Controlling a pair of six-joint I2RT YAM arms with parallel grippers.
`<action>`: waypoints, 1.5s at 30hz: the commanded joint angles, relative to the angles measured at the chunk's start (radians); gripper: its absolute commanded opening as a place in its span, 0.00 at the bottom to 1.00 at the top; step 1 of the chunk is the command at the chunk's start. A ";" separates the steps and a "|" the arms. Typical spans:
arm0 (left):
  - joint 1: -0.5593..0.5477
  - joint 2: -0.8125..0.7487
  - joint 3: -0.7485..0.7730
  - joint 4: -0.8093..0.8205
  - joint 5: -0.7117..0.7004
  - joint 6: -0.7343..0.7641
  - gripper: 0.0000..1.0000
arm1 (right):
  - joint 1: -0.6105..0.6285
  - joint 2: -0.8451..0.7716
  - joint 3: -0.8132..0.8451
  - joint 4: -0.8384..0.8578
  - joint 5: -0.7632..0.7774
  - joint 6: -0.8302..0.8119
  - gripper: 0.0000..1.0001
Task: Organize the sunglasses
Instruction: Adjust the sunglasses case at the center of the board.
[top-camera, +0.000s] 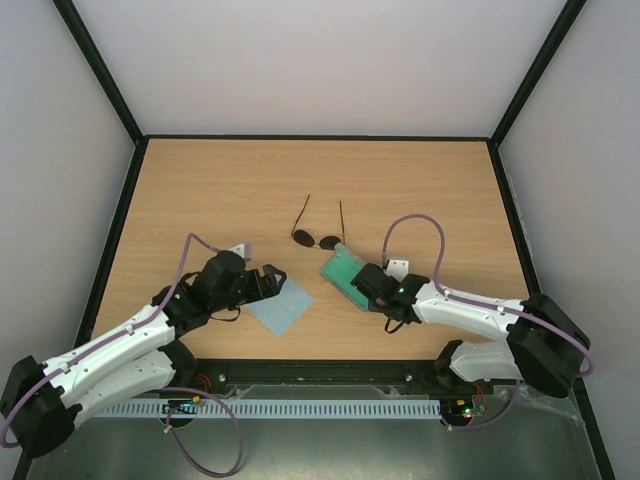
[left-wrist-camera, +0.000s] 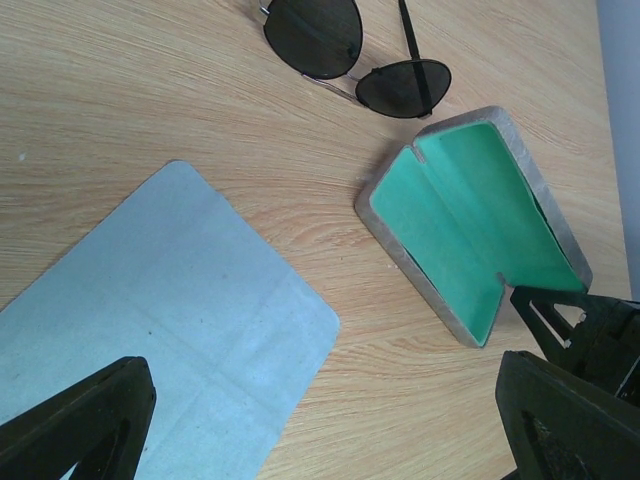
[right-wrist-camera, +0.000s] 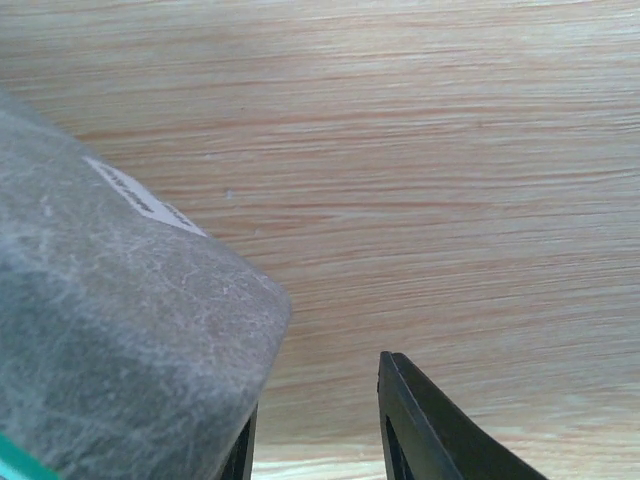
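Dark-lensed sunglasses (top-camera: 316, 238) lie unfolded mid-worktop (top-camera: 200, 190), just beyond the open green-lined case (top-camera: 343, 266). Left gripper (top-camera: 275, 282) gapes wide over the blue cloth (top-camera: 283, 305). Right gripper (top-camera: 362, 284), jaws narrow, sits at the case's near end; a grip cannot be told.

You see an open grey case (top-camera: 343, 267) with a green lining, lying on the wooden tabletop (top-camera: 420, 180). A light blue square cloth (top-camera: 281, 306) lies flat nearby, not touching it.
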 joint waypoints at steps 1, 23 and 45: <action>0.002 -0.008 0.029 -0.012 0.003 0.008 0.96 | -0.016 0.021 0.006 -0.054 0.086 0.008 0.35; 0.003 -0.048 0.018 -0.033 -0.007 0.007 0.99 | -0.195 0.146 0.126 0.088 0.200 -0.157 0.37; 0.124 -0.017 0.065 -0.082 -0.001 0.034 1.00 | 0.008 -0.195 0.068 0.147 -0.386 -0.139 0.43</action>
